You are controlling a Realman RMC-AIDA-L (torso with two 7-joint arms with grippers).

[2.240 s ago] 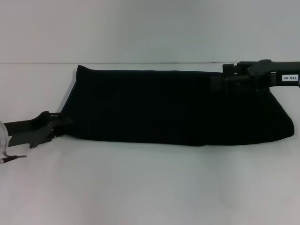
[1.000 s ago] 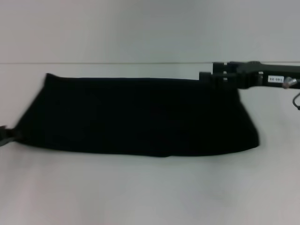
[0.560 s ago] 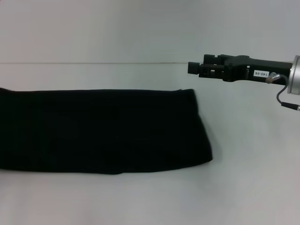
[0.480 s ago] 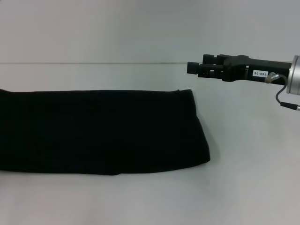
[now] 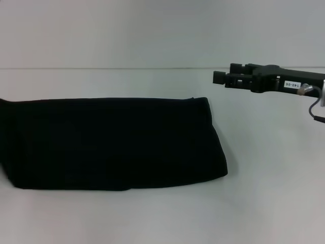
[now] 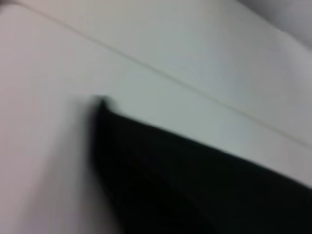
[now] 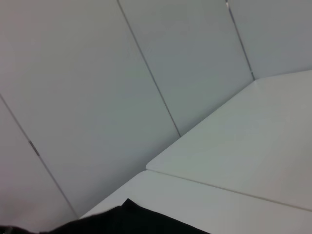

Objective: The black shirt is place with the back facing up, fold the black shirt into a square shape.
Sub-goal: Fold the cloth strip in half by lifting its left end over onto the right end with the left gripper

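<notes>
Black shirt point(image 5: 114, 143) lying on the white table point(image 5: 162, 218) as a long horizontal band, folded lengthwise, spread from the robot's far left to just past centre, its left end lifted by the left gripper. Sleeves tucked out of sight; right end of the band rounded and slightly flared at the near corner. Right gripper point(image 5: 220, 78) raised above the table beyond the band's far right corner, apart from the cloth, grasping nothing; its jaws stand open. Left gripper absent from the head view; its wrist camera looking down on one corner of the cloth point(image 6: 195, 185), its jaw state impossible to tell. Right wrist view catching only an edge of dark fabric point(image 7: 126, 222) against table and wall panels point(image 7: 97, 87). Step in hand, by judgement: lengthwise fold done, crosswise fold under way. Next move likely calling for the held left end of the band to be carried over to meet the opposite end, laid down with edges aligned for a roughly square outline. Risk: layers slipping apart during the lift.
</notes>
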